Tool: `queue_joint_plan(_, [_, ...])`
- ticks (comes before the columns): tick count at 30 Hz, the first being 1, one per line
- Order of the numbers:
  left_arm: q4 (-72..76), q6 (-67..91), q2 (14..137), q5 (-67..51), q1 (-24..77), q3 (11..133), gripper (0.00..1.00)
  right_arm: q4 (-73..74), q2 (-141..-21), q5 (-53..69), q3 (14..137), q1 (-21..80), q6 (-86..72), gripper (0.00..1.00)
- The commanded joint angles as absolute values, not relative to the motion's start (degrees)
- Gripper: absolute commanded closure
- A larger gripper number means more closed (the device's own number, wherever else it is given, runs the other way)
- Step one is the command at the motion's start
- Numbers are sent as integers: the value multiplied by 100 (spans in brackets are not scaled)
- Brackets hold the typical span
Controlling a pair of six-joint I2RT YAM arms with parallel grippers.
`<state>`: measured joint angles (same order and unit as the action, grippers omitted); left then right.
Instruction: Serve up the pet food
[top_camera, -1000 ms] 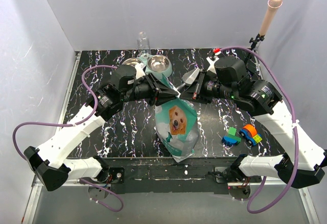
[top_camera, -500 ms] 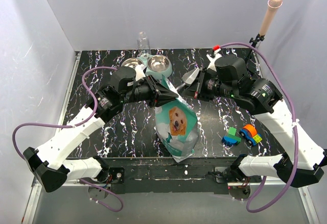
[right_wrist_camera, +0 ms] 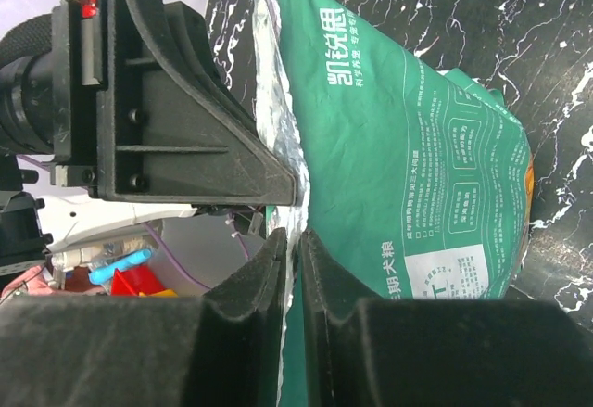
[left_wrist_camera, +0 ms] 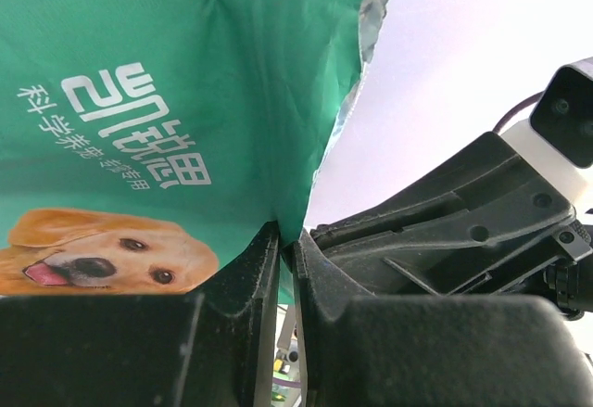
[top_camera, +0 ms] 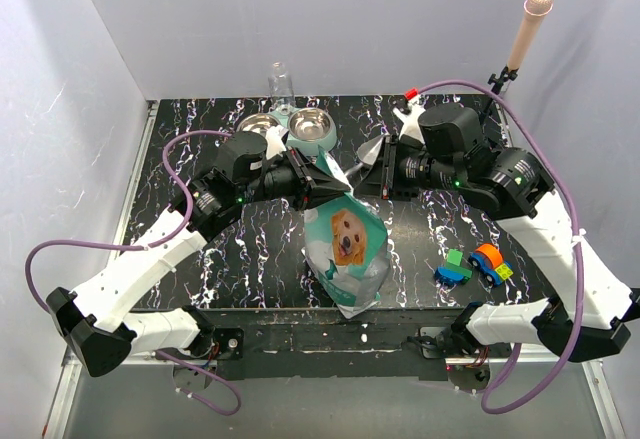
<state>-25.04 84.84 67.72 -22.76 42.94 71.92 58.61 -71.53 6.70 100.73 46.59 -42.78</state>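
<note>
The teal-and-white pet food bag [top_camera: 347, 246] with a golden retriever on it stands at the table's middle. My left gripper [top_camera: 333, 187] is shut on the left side of its top edge. My right gripper [top_camera: 364, 181] is shut on the right side. In the left wrist view the jaws [left_wrist_camera: 287, 240] pinch the teal bag wall [left_wrist_camera: 185, 82]. In the right wrist view the jaws [right_wrist_camera: 292, 240] pinch the bag's silver-lined edge [right_wrist_camera: 408, 166]. The kibble is hidden inside the bag. The mint-green double steel bowl [top_camera: 296, 139] sits just behind the bag.
A clear glass [top_camera: 281, 83] stands at the back wall behind the bowl. Toy cars and blocks [top_camera: 475, 264] lie at the front right. A pink-tipped stand [top_camera: 526, 27] rises at the back right corner. The table [top_camera: 190, 129] is black marble with white walls around it.
My right wrist has shifted slightly back and left, still holding the bag's edge. The left arm and the bag have hardly moved.
</note>
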Motion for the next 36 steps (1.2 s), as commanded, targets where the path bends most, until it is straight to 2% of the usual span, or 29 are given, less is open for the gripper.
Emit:
queue_joint_plan(1, [-2162,8411,6566,-2233,4307,7225,93,5915,-7224,887,10213,4685,-4104,83])
queue_joint_plan(6, [-2162,8402,6618,-2206,4307,7277,89,5784,-7269,1292,10029,4728,-4087,78])
queue_joint_plan(9, [-2162,8359,6723,-2294,4315,7391,85,5731,-7242,1274,10011,4807,-4096,74])
queue_joint_plan(13, [-2180,8315,6803,-2303,4315,7523,80,5845,-7233,819,9984,4948,-4000,74])
queue_joint_plan(17, [-2250,8323,6768,-2250,4315,7515,75,5924,-7356,335,10081,5176,-3762,87])
queue_joint_plan(20, [-2302,8332,6741,-2215,4307,7515,67,5950,-7374,-156,10256,5326,-3656,99])
queue_joint_plan(23, [-2364,8323,6680,-2145,4307,7515,57,6021,-7322,-605,10310,5326,-3796,99])
queue_joint_plan(28, [-2443,8393,6425,-1925,4307,7357,50,5775,-7049,-1124,10117,5326,-4323,99])
queue_joint_plan(31, [-2452,8394,6390,-1881,4307,7348,49,5634,-6935,-1204,10029,5317,-4648,99])
queue_joint_plan(32, [-2452,8394,6381,-1872,4315,7356,52,5573,-6882,-1213,9967,5317,-4771,99])
queue_joint_plan(34, [-2452,8411,6407,-1898,4307,7348,70,5424,-6786,-1169,9809,5317,-4956,99])
queue_joint_plan(36, [-2443,8429,6468,-1960,4307,7348,75,5353,-6732,-1099,9721,5317,-5010,99])
